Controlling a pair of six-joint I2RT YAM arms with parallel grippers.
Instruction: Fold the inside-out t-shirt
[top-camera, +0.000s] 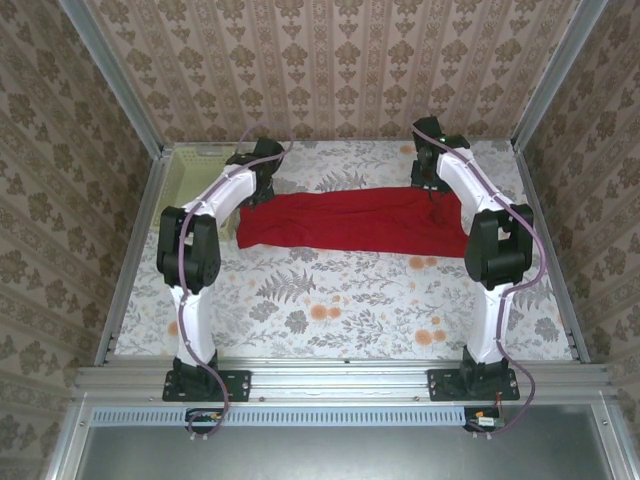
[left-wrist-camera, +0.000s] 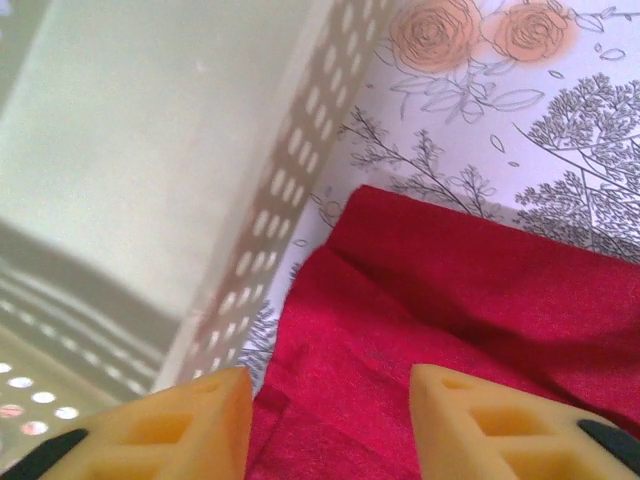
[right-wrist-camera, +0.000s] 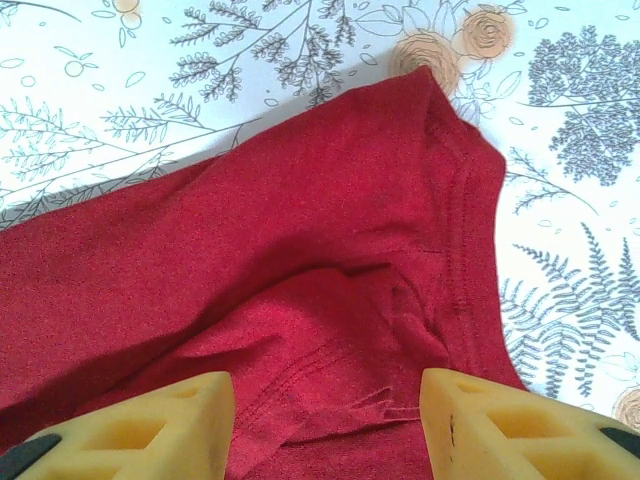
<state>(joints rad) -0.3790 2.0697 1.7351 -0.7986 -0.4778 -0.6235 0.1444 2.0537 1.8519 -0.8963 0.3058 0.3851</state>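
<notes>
From the top view we count one red t-shirt (top-camera: 350, 222), one pale basket (top-camera: 195, 172) and two arms. The t-shirt lies as a long narrow band across the far half of the table (top-camera: 330, 300), from left to right. The left gripper (top-camera: 258, 178) hangs over its left end, just beside the basket in the far left corner. The right gripper (top-camera: 432, 182) hangs over its right end. We judge that a lengthwise fold is done and the crosswise fold is not yet made.

In the left wrist view the left gripper (left-wrist-camera: 328, 390) stands released. Its two yellow fingers (left-wrist-camera: 190, 420) are apart and nothing is pinched between them. Under them we see the left end of the t-shirt (left-wrist-camera: 450, 290), in at least two layers, and its edge comes close to the perforated wall of the basket (left-wrist-camera: 270, 220).

In the right wrist view the right gripper (right-wrist-camera: 322, 395) is released too, its two fingers (right-wrist-camera: 500, 420) spread above the cloth. The t-shirt (right-wrist-camera: 300, 210) shows here a stitched hem and several loose wrinkles.

For the next move we think each gripper must come down and take all layers of its end together. Then one end can go over the other. The left side needs care, because the basket is so near.
</notes>
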